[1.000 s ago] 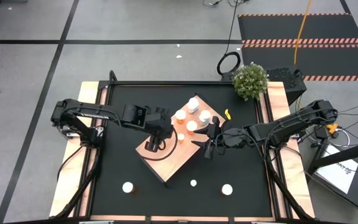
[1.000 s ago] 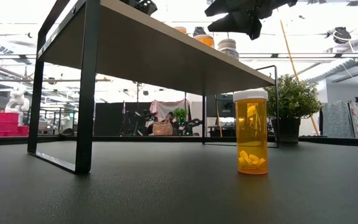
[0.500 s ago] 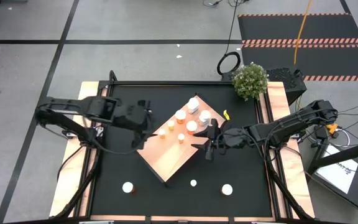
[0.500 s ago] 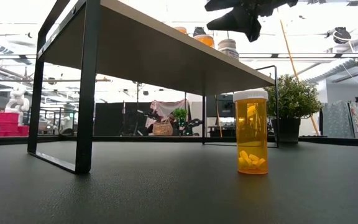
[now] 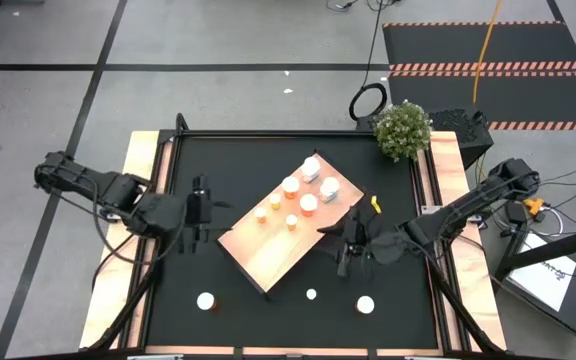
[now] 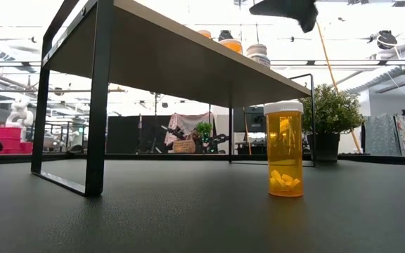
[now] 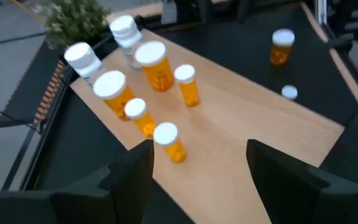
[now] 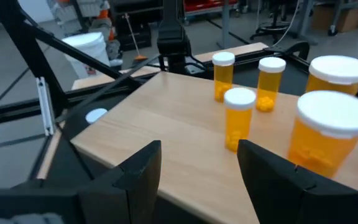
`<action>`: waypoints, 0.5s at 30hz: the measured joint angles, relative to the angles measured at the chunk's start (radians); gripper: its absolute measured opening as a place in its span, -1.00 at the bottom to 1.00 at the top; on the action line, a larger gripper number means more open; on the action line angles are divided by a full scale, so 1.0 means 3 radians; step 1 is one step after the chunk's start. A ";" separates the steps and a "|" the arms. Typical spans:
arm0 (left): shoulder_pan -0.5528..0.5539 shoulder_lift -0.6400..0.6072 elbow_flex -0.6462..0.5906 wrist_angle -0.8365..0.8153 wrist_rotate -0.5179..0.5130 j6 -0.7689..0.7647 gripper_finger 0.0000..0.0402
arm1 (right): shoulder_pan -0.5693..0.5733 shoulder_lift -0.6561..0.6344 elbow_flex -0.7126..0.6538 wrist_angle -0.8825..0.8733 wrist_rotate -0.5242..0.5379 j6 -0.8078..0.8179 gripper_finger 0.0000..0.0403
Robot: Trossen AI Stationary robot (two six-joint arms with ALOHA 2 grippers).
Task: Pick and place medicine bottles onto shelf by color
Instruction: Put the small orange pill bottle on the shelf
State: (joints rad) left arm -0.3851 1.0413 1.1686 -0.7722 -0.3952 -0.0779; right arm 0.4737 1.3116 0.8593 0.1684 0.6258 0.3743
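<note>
The shelf [image 5: 280, 232] carries seven bottles. Three bottles stand on the black mat [image 5: 388, 190] nearer the front. The right gripper [image 5: 345, 243], fingers apart and empty, hovers nearest the small bottle [image 5: 311, 294]; the left gripper [image 5: 197, 213], also apart, waits beside the shelf.

- Bright, even light from overhead in the high view — shadows on the black mat [image 5: 268, 310] are faint.
- Low view: the ceiling behind is washed out to white glare, so the shelf [image 6: 181, 60] reads dark from below; the orange bottle [image 6: 285, 149] glows, lit from behind.
- Left wrist view is soft with blur throughout; its bottles [image 7: 160, 65] smear at the edges.
- Right wrist view: the nearest bottle [image 8: 331, 134] is out of focus — the room behind is hazy.
</note>
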 joint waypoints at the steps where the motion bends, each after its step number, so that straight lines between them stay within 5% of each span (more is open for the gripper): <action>1: -0.0077 -0.0024 -0.0038 0.0040 -0.0094 -0.0068 0.28 | 0.0071 0.0002 0.0000 0.0000 0.0084 0.0054 0.03; 7: -0.0659 -0.0017 -0.0203 0.0091 -0.0621 -0.0461 0.28 | 0.0506 0.0102 0.0001 0.0002 0.0524 0.0281 0.03; 15: -0.1196 0.0066 -0.0460 0.0412 -0.0937 -0.0751 0.28 | 0.0669 0.0534 0.0078 0.0022 0.0443 0.0692 0.03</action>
State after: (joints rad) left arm -0.7440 1.0611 1.0306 -0.6487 -0.6764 -0.3031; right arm 0.6745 1.4717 0.8828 0.1750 0.7586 0.5820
